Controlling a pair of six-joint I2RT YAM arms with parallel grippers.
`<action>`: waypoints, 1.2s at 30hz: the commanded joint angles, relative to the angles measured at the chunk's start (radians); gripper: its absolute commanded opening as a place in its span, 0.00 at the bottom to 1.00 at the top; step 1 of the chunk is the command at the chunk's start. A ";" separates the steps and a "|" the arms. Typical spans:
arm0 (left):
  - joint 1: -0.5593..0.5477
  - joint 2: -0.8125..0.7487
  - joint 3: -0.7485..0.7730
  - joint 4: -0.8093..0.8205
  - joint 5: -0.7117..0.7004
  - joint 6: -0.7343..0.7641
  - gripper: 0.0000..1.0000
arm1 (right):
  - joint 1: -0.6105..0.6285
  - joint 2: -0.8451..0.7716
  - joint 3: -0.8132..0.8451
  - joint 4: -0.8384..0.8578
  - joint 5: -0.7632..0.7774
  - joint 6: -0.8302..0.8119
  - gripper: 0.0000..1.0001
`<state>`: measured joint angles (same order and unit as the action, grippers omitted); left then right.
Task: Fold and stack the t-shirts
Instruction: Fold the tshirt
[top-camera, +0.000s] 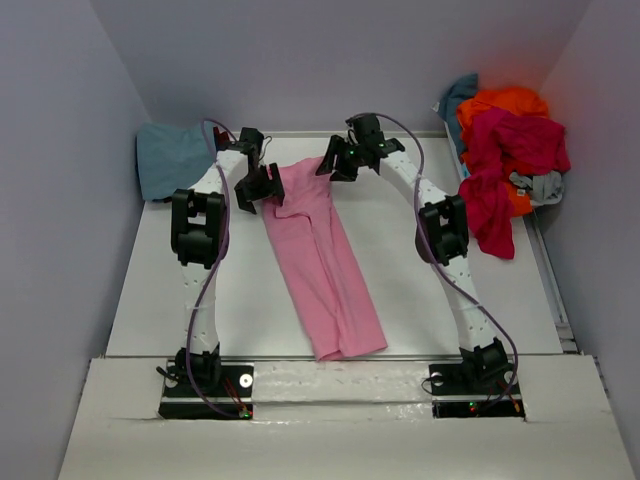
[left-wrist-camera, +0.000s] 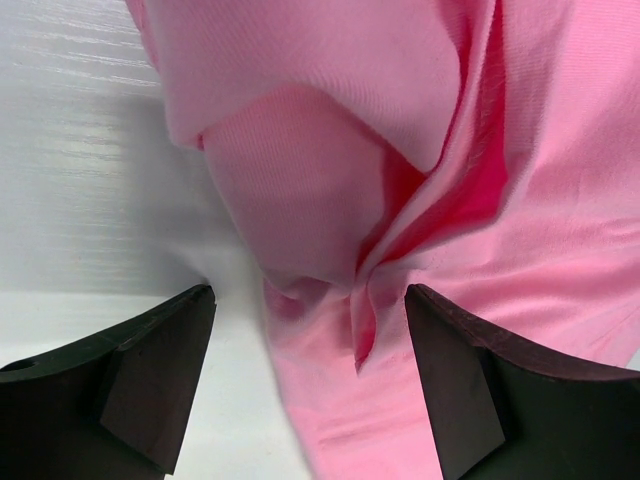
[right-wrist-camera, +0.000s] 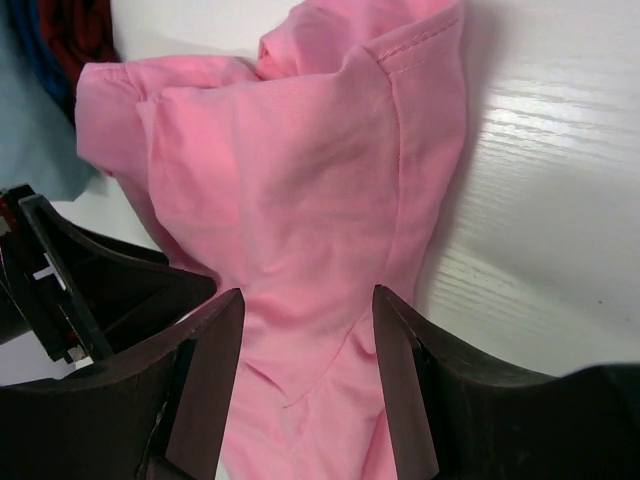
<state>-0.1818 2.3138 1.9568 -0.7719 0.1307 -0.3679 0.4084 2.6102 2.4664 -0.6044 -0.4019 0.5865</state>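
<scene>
Seemingly empty end effectors (left-wrist-camera: 310, 305) (right-wrist-camera: 308, 300), jaws apart

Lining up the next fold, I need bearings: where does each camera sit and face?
Top external: above and behind the arm bases, looking down the table; both arms whole, pink t-shirt between them, shirt pile far right.
Left wrist: on the left arm, facing down at the shirt's bunched folds; its open jaws at the bottom edge.
Right wrist: on the right arm, over a stitched hem; open jaws frame it.
Shared: both wrist views show the pink t-shirt's far end.
</scene>
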 joint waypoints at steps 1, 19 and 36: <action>-0.001 0.004 0.010 -0.029 0.029 0.011 0.90 | 0.000 0.060 -0.038 0.046 -0.109 0.059 0.60; -0.001 0.009 0.019 -0.024 0.029 0.003 0.90 | 0.000 0.047 -0.093 -0.007 -0.092 0.041 0.49; -0.001 0.010 0.019 -0.026 0.020 0.009 0.90 | 0.012 -0.139 -0.110 0.044 -0.141 0.001 0.41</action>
<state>-0.1818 2.3142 1.9575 -0.7734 0.1398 -0.3676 0.4068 2.5904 2.3096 -0.5934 -0.5159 0.6060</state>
